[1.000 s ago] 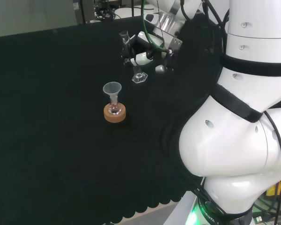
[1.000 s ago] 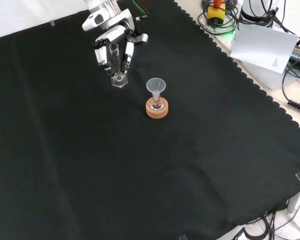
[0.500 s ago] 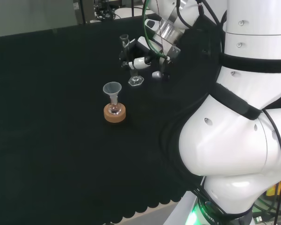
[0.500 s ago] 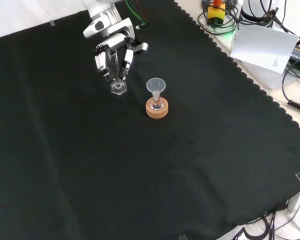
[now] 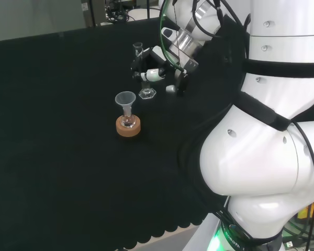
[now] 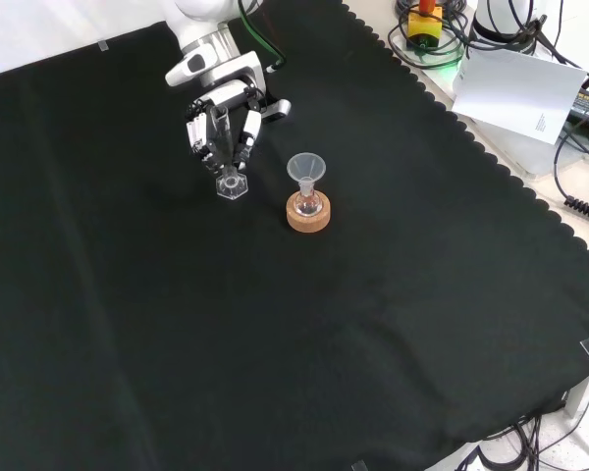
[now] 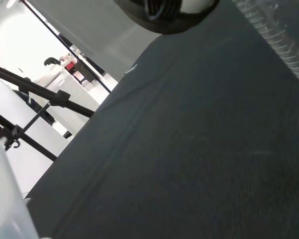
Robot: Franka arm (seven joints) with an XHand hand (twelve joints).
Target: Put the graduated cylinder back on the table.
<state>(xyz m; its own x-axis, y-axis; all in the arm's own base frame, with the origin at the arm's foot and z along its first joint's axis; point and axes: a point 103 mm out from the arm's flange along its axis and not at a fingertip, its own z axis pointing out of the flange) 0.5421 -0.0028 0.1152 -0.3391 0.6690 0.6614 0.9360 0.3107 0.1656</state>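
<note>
A clear graduated cylinder (image 5: 143, 73) with a hexagonal foot (image 6: 232, 185) is held nearly upright over the black cloth (image 6: 275, 324). The black and white hand (image 6: 221, 123) comes in from the front view's top, and its fingers curl round the cylinder's tube. In the head view the hand (image 5: 156, 72) sits to the right of the tube. The wrist view shows the cylinder's marked tube (image 7: 281, 42) close by. I cannot tell whether the foot touches the cloth.
A small flask with a clear funnel (image 6: 305, 169) in its neck rests on a cork ring (image 6: 308, 215), just right of the cylinder in the front view. The arm's white links (image 5: 272, 130) stand at the head view's right. Cables and papers (image 6: 520, 88) lie beyond the cloth's scalloped edge.
The hand has carried the cylinder downward and nearer the flask on the cork ring; the foot has come lower toward the cloth. The fingers remain curled on the tube.
</note>
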